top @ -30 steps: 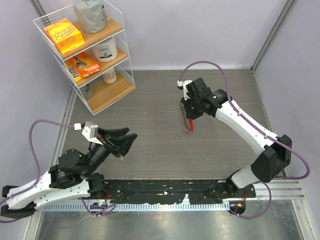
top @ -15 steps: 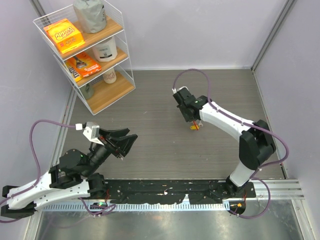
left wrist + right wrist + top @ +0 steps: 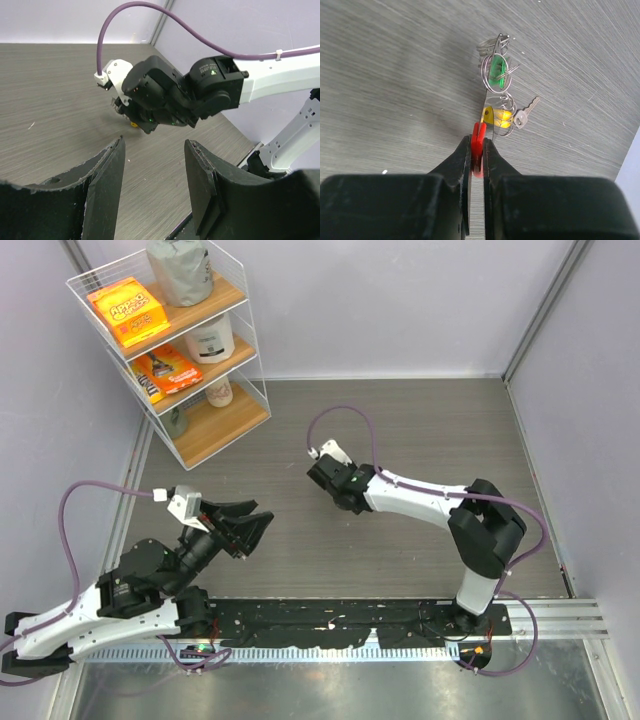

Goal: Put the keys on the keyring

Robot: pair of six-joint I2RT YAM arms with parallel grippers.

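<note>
Two keys point(image 3: 496, 70) cluster by the keyring point(image 3: 479, 136) pinched in the right fingers point(image 3: 464, 167), now farther left; left fingers point(image 3: 106, 185) spread.

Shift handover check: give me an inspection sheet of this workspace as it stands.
Surface: grey wood-grain table, no damage seen.
Job's things: keyring pinched by its red crescent; green key and yellow key bunched among its silvery rings.
Clutter: nothing seen.
Grippers: right gripper shut on keyring; left gripper open, holding nothing.
Cables: purple cable loops off each arm, no snag seen.
Surroundings: wire shelf rack holding boxes, far left; lilac walls.
</note>
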